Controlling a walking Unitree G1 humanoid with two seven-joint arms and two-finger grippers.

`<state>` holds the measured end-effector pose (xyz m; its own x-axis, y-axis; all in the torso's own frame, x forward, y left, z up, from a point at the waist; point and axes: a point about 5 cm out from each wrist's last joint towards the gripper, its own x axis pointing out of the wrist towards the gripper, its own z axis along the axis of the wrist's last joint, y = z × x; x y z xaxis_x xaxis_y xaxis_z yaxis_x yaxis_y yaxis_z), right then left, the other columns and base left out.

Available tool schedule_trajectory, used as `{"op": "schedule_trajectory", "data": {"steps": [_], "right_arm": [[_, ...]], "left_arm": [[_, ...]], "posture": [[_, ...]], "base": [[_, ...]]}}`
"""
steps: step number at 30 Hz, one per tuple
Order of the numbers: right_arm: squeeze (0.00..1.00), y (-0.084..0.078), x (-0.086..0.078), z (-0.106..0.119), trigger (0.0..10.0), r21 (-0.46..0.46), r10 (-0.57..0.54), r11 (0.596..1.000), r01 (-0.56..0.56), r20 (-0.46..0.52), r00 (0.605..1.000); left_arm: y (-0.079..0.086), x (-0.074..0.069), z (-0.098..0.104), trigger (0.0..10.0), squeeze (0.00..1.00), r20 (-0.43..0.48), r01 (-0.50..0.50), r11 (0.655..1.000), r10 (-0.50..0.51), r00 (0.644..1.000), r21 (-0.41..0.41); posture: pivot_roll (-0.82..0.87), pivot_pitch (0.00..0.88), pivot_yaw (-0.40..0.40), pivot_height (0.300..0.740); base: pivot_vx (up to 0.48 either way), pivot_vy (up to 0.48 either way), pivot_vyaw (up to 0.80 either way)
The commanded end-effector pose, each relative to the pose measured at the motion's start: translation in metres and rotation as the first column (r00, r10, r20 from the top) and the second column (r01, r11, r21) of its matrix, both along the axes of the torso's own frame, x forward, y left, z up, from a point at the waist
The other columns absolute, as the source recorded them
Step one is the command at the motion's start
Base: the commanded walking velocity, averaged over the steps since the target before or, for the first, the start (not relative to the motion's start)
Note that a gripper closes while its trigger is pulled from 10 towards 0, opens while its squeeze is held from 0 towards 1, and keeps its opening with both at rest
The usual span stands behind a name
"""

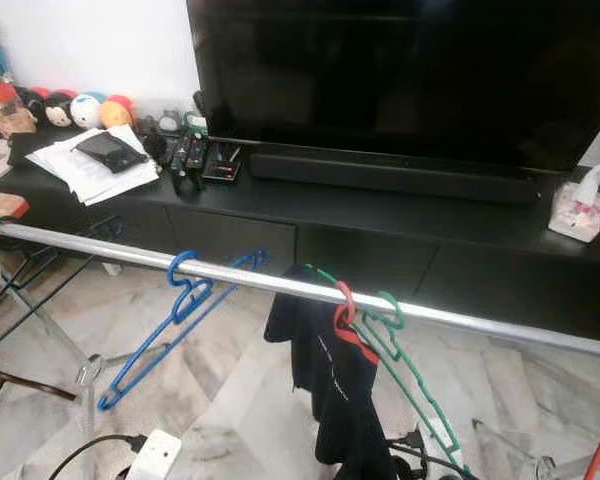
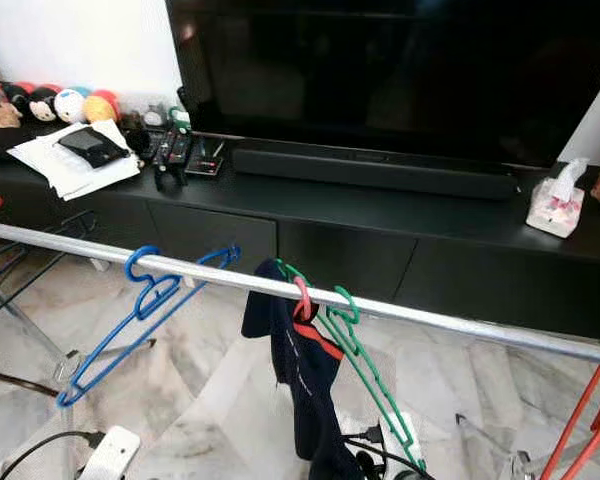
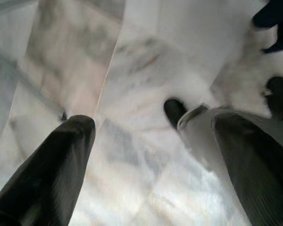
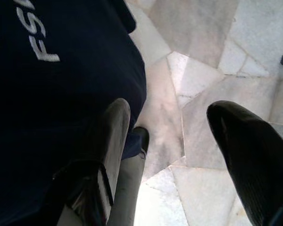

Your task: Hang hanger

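Hangers on the rail, both pincers released and low.
The silver rail [image 1: 280,283] carries the black hanger, the blue hanger [image 1: 170,320], the red hanger [image 1: 346,318] with a dark shirt [image 1: 330,380], and the green hanger [image 1: 405,370]; the left pincer [image 3: 151,155] and right pincer [image 4: 174,150] gape over marble floor [image 3: 146,70], so hanging looks done, or another hanger must be fetched next.

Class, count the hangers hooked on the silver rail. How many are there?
4: a black hanger at the far left, a blue hanger toward the left, a red hanger carrying the dark garment mid-rail, and a green hanger beside it. Others may be hidden.
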<state>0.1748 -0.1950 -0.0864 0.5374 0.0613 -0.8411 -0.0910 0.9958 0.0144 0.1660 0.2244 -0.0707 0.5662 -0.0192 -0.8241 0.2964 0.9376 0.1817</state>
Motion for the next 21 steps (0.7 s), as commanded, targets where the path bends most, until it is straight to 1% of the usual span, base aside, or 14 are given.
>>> {"op": "schedule_trajectory", "data": {"steps": [1, 4, 9, 10, 14, 21], "right_arm": [[0.00, -0.001, -0.001, 0.000, 10.0, -0.006, -0.004, 1.000, 0.004, -0.008, 1.000], [0.00, -0.002, -0.001, 0.000, 10.0, -0.005, -0.014, 1.000, 0.014, -0.006, 1.000], [0.00, -0.001, -0.001, -0.001, 10.0, -0.007, -0.008, 1.000, 0.008, -0.009, 1.000], [0.00, -0.001, -0.001, -0.001, 10.0, -0.006, -0.007, 1.000, 0.007, -0.008, 1.000], [0.00, -0.002, -0.002, -0.001, 10.0, -0.004, -0.010, 1.000, 0.009, -0.006, 1.000], [0.00, -0.001, -0.002, -0.001, 10.0, -0.003, -0.006, 1.000, 0.006, -0.008, 1.000]], "left_arm": [[0.003, -0.005, -0.005, 10.0, 0.00, -0.022, -0.055, 0.999, 0.055, 0.998, 0.002], [0.001, -0.001, -0.008, 10.0, 0.00, -0.015, -0.162, 0.986, 0.162, 0.987, -0.024], [-0.005, 0.000, -0.012, 10.0, 0.00, -0.029, -0.165, 0.986, 0.164, 0.986, -0.025], [-0.007, 0.001, -0.012, 10.0, 0.00, -0.025, -0.199, 0.979, 0.198, 0.980, -0.050], [-0.010, 0.004, -0.013, 10.0, 0.00, -0.019, -0.223, 0.973, 0.222, 0.975, -0.064], [-0.012, 0.003, -0.014, 10.0, 0.00, -0.026, -0.223, 0.973, 0.222, 0.975, -0.061]], "posture": [[-0.01, 0.038, -0.035, 0.740], [-0.01, 0.039, -0.036, 0.740], [-0.02, 0.044, -0.038, 0.740], [-0.03, 0.045, -0.036, 0.740], [-0.02, 0.050, -0.039, 0.740], [-0.02, 0.051, -0.039, 0.740]], "base": [[0.000, 0.000, 0.00], [0.000, 0.000, 0.00], [0.000, 0.000, 0.00], [0.000, 0.000, 0.00], [0.000, 0.000, 0.00], [0.000, 0.000, 0.00]]}}
